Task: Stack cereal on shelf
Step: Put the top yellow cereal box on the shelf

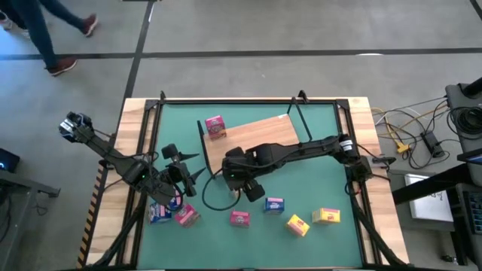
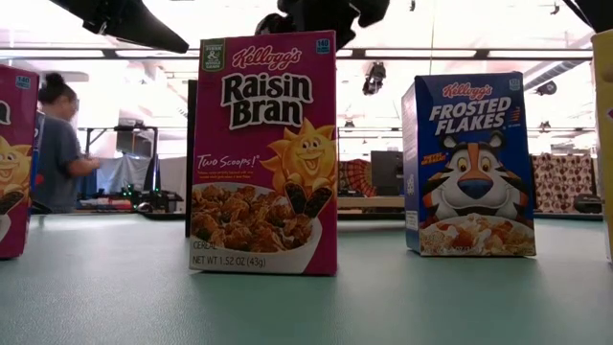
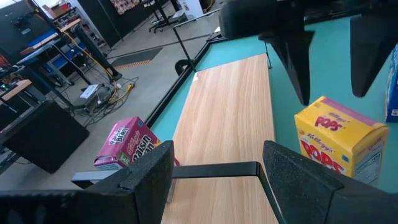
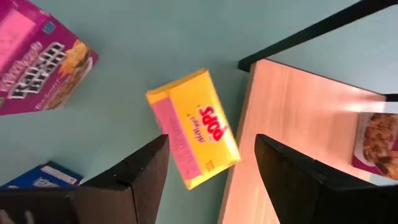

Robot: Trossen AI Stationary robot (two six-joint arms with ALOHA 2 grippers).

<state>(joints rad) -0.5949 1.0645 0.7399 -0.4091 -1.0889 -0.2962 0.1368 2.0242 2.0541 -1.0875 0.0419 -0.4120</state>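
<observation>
The shelf (image 1: 252,135) lies flat on the green mat, with one pink cereal box (image 1: 215,126) on its far left corner. My right gripper (image 4: 211,146) is open and points down over a yellow Pops box (image 4: 194,127), which stands on the mat against the board's near edge; the fingers stand on either side of it, apart from it. The left wrist view shows this box (image 3: 339,140) below those fingers. My left gripper (image 3: 217,152) is open at the board's left end, by its black wire frame (image 3: 214,169). In the high view the right gripper (image 1: 252,188) hides the yellow box.
Other boxes lie along the mat's near side: blue (image 1: 160,214), blue, pink (image 1: 187,217), pink (image 1: 239,218), blue (image 1: 274,205), yellow (image 1: 298,224), yellow (image 1: 325,216). A thin black wire loop (image 1: 215,197) lies between the grippers. A person (image 2: 57,144) stands beyond the table.
</observation>
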